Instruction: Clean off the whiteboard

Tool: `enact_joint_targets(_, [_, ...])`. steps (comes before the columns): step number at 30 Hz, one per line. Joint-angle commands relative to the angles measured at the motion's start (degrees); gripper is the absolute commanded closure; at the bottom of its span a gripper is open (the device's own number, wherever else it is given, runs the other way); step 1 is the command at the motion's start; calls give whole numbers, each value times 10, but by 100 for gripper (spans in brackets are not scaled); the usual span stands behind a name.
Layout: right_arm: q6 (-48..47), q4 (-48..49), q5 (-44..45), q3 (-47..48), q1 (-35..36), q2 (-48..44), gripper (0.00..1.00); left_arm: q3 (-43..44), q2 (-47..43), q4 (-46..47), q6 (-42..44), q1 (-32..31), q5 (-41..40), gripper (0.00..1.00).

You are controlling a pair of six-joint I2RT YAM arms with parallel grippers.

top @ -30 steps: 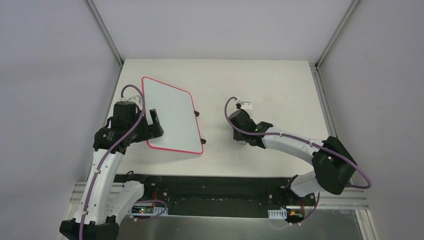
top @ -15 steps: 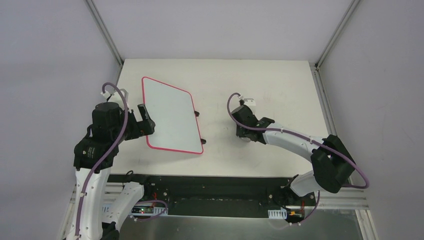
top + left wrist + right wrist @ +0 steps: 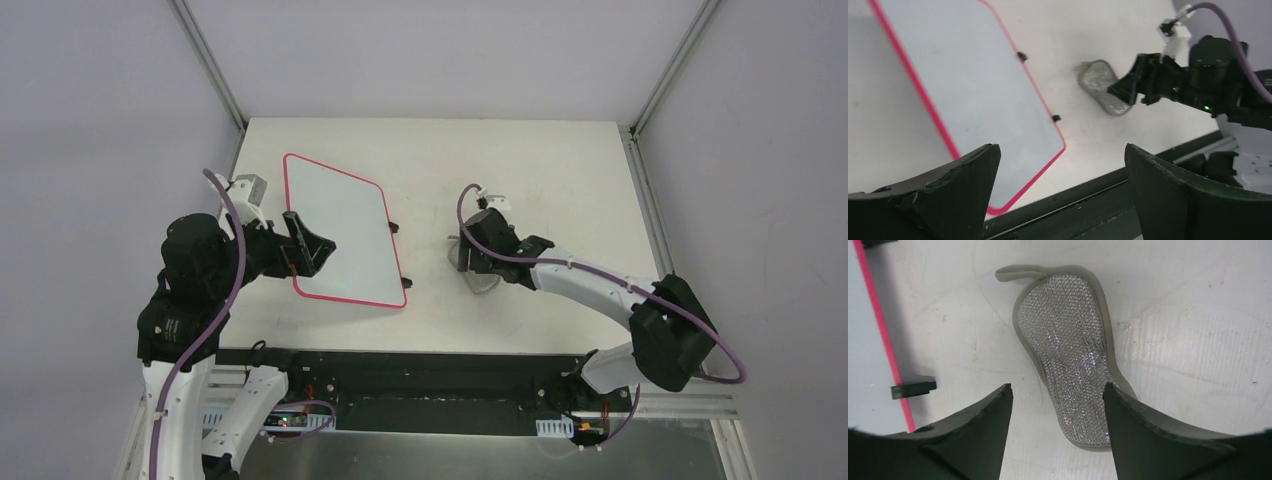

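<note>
The whiteboard [image 3: 340, 230] stands tilted on the table's left half, its red-pink frame around a white face with no writing showing; it also fills the upper left of the left wrist view [image 3: 973, 90]. My left gripper [image 3: 312, 245] hovers open over the board's near left edge with nothing between its fingers [image 3: 1063, 150]. The small grey peanut-shaped pad [image 3: 470, 262] lies flat on the table right of the board. My right gripper [image 3: 1057, 387] stands open just above the pad [image 3: 1068, 355], its right finger over the pad's edge, gripping nothing.
Two small black tabs [image 3: 397, 228] stick out from the board's right edge, one of them close to the right gripper [image 3: 913, 389]. A black rail [image 3: 400, 365] runs along the table's near edge. Grey walls and metal posts bound the table behind and to both sides.
My right gripper has opened and let the grey pad go onto the table. My left arm has lifted, its gripper still open over the board's edge.
</note>
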Motion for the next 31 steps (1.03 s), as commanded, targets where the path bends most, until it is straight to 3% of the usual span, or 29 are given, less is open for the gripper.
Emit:
enact_joint_targets(1, [-9,-11,5,17,-8,-71,24,-30,-6,161,-37,-12,187,1])
enact_joint_targets(3, [-15,-39,15,37,-8,-97,9,-38,-15,210,-45,-22,213,1])
enact_joint_targets(5, [-24,-63,20,60,-8,-133,1,-37,-13,253,-56,-37,243,1])
enact_joint_targets(8, [-30,-92,36,102,-9,-188,0,-20,-2,295,-50,-88,228,1])
enact_joint_targets(12, [-40,-117,76,161,-9,-260,0,-4,-8,322,-9,-168,111,1])
enact_joint_targets(20, [-90,-111,106,216,-9,-400,0,-55,-104,407,-6,-173,-57,1])
enact_joint_targets(31, [-100,-74,140,181,-9,-516,0,-9,-108,328,12,-173,-65,2])
